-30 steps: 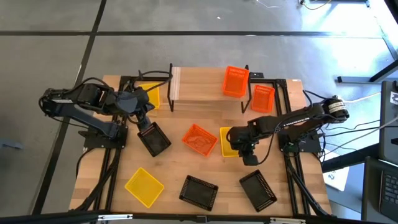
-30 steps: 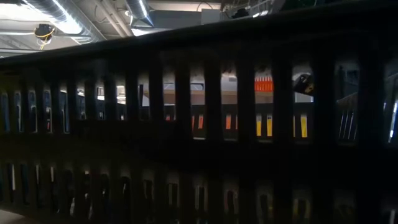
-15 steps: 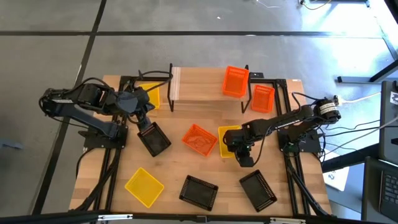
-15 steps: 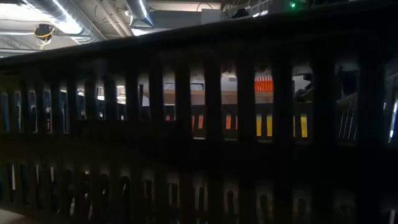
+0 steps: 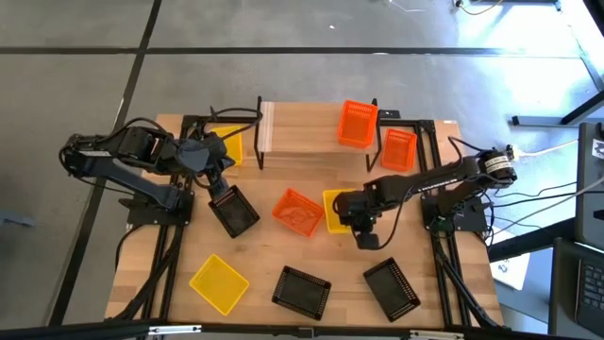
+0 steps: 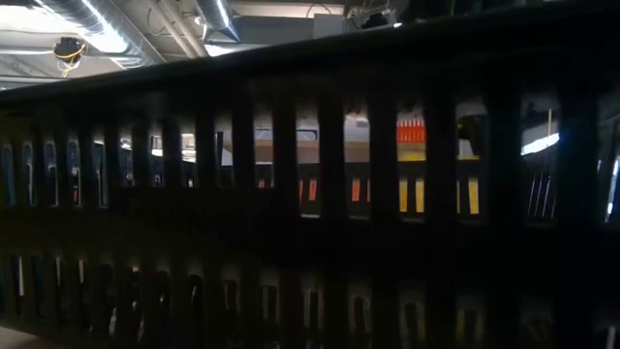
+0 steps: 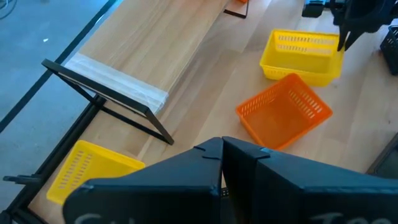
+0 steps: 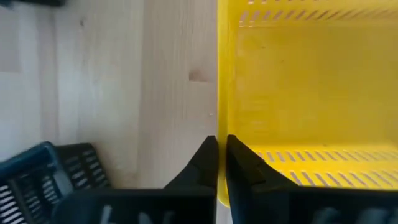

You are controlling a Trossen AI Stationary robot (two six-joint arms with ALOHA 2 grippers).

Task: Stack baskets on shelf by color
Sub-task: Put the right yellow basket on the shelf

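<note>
1. Your light-wood plank shelf on thin black metal legs (image 5: 316, 132) stands at the far middle of the wooden tabletop (image 5: 260, 260); one orange perforated plastic basket (image 5: 358, 123) sits on its right end.
2. A second orange mesh basket (image 5: 398, 148) rests on the tabletop just right of the shelf, and a yellow mesh basket (image 5: 226, 144) lies on the tabletop by the shelf's left legs.
3. In the middle of the table, a tilted orange basket (image 5: 297, 212) touches a yellow perforated basket (image 5: 336, 210) on its right.
4. Your right gripper (image 5: 362, 227) is down at that centre yellow basket; in the right wrist view its fingers (image 8: 208, 163) are pinched together over the basket's wall (image 8: 221, 93), gripping the rim.
5. Your left gripper (image 5: 219, 191) sits well above the top edge of a black mesh basket (image 5: 236, 212) left of centre; its fingers (image 7: 214, 155) are closed on nothing and fill the near part of the left wrist view.
6. Along the near edge lie a yellow basket turned on the diagonal (image 5: 219, 282), a black basket (image 5: 302, 291) and another black basket (image 5: 392, 288).
7. The low view is blocked by a dark perforated wall (image 6: 291, 281), showing only slivers of orange and yellow through the slots.
</note>
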